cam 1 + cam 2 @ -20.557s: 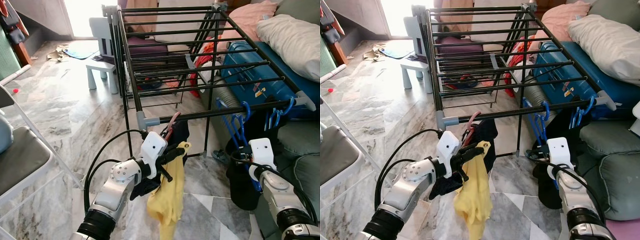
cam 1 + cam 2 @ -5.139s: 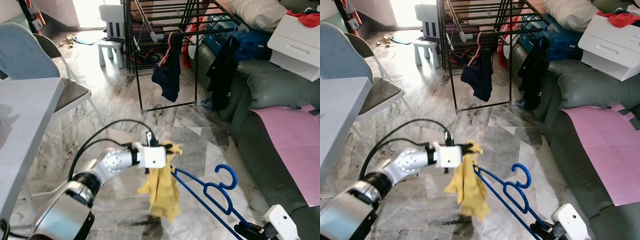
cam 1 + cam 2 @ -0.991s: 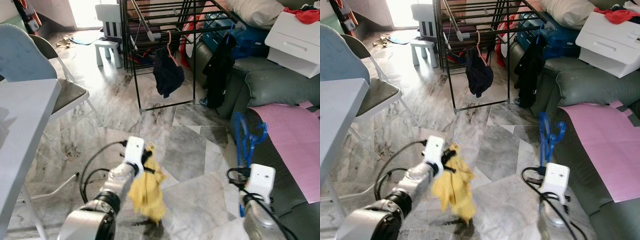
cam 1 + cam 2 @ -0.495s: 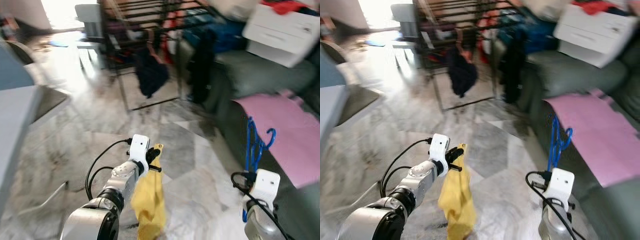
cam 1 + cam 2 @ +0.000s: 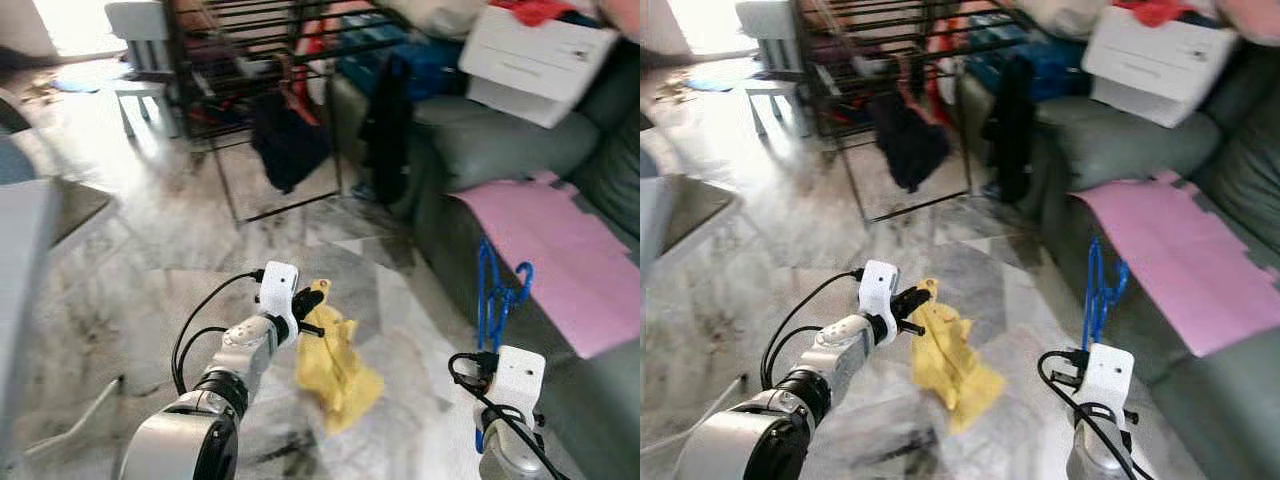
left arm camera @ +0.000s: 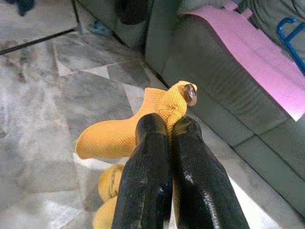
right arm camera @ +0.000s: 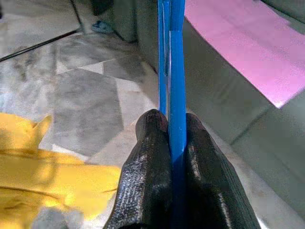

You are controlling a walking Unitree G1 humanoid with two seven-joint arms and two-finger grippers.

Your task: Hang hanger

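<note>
A yellow cloth point(image 5: 338, 364) hangs over the marble floor, pinched at its top edge by my left gripper point(image 5: 306, 312), which is shut on it; the left wrist view has the black fingers point(image 6: 157, 181) clamped on the yellow fabric point(image 6: 143, 119). My right gripper point(image 7: 170, 138) is shut on a blue hanger point(image 5: 497, 293), which stands upright above the white wrist box point(image 5: 518, 376) at the lower right. The black drying rack point(image 5: 250, 70) stands at the far end of the room, with a dark garment point(image 5: 285, 140) hung from it.
A grey-green sofa point(image 5: 500, 150) with a pink sheet point(image 5: 560, 250) runs along the right side. On it rests a white box point(image 5: 540, 55). A black garment point(image 5: 385, 110) hangs beside the rack. A white table edge point(image 5: 25, 260) is at my left.
The camera has swung and the picture has shifted. The yellow cloth now swings out to the right instead of hanging straight. The blue hanger stays upright in my right gripper.
</note>
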